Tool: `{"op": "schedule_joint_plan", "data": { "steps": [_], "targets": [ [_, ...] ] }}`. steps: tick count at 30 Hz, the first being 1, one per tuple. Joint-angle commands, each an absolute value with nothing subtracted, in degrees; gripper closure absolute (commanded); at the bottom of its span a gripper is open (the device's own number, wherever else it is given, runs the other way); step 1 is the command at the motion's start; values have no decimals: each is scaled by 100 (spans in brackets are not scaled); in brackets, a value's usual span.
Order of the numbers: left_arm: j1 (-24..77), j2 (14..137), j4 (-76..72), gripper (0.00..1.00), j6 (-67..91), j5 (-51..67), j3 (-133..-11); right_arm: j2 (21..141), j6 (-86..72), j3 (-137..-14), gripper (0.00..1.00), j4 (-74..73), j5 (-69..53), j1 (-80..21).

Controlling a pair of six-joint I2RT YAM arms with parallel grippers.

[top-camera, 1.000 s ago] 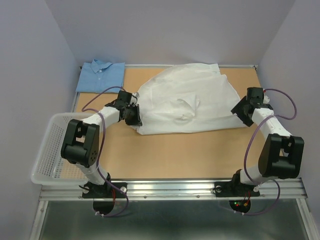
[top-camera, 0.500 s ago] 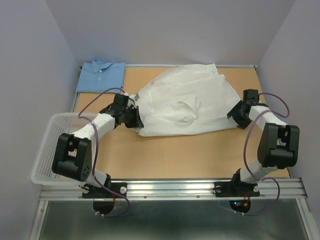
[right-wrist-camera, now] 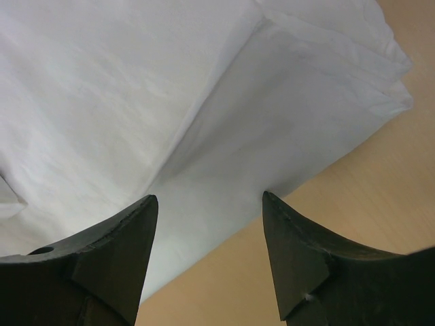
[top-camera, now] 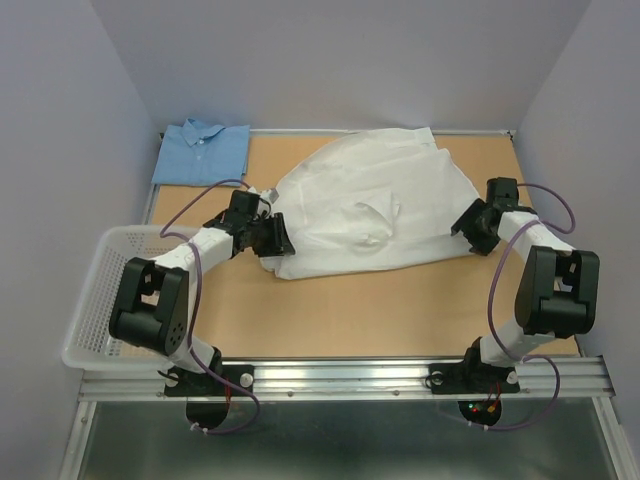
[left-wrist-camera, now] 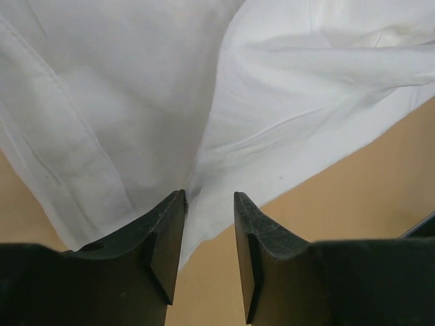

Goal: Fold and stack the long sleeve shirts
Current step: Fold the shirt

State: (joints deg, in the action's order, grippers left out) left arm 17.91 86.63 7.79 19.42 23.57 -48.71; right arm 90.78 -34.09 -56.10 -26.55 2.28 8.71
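You have one shirt done: the blue shirt [top-camera: 203,150] lies folded at the far left corner of the table [top-camera: 350,310]. The white shirt [top-camera: 370,215] lies in the middle, big and rumpled. I think you have its folding left, then the stacking. Your left gripper [top-camera: 279,240] sits at its near left corner, fingers apart, holding nothing. Your right gripper [top-camera: 466,224] is at its right edge, wide apart too.

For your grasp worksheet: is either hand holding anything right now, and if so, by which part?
Nothing is gripped. The left hand stands open at the white shirt's left edge; the right hand stands open at its right edge.
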Motion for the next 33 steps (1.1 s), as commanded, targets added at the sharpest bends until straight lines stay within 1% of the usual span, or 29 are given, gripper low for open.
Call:
{"op": "schedule_joint_plan", "data": {
  "steps": [1, 5, 6, 9, 13, 15, 18, 19, 22, 23, 24, 28, 33],
  "targets": [
    [1811, 8736, 466, 54, 1995, 2453, -4922, 8859, -3278, -5686, 32, -2487, 44, 914],
    [1811, 8990, 475, 54, 1978, 2399, -4957, 8833, -3261, -5713, 32, -2479, 18, 914],
    [1811, 9017, 483, 55, 1986, 2426, -4966, 8833, -3217, -5713, 32, -2479, -148, 914],
    [1828, 9062, 536, 62, 1986, 2478, -4957, 8807, -3147, -5801, 32, -2435, -333, 905],
    [1854, 8921, 606, 79, 1978, 2496, -4852, 8780, -2997, -6055, 34, -2303, -641, 765],
    [1854, 8860, 633, 85, 1934, 2470, -4825, 8850, -2980, -6309, 36, -2163, -825, 607],
    [1854, 8877, 729, 90, 1881, 2443, -4860, 9060, -2962, -6791, 42, -2039, -1019, 308],
    [1854, 8894, 738, 94, 1855, 2443, -4869, 9253, -2979, -6907, 43, -2022, -1080, 229],
    [1854, 8921, 765, 97, 1854, 2478, -4887, 9658, -3050, -7312, 49, -1969, -1125, -183],
    [1854, 8912, 756, 99, 1863, 2487, -4887, 9737, -3041, -7417, 58, -1951, -1142, -298],
    [1863, 8895, 756, 99, 1872, 2513, -4895, 9860, -2945, -7575, 60, -1890, -1238, -534],
    [1872, 8859, 765, 99, 1881, 2487, -4922, 10211, -2568, -8127, 60, -1679, -1730, -1430],
    [1890, 8894, 756, 99, 1863, 2505, -4939, 10861, -2075, -8885, 60, -1591, -2406, -2221]
  ]
}}
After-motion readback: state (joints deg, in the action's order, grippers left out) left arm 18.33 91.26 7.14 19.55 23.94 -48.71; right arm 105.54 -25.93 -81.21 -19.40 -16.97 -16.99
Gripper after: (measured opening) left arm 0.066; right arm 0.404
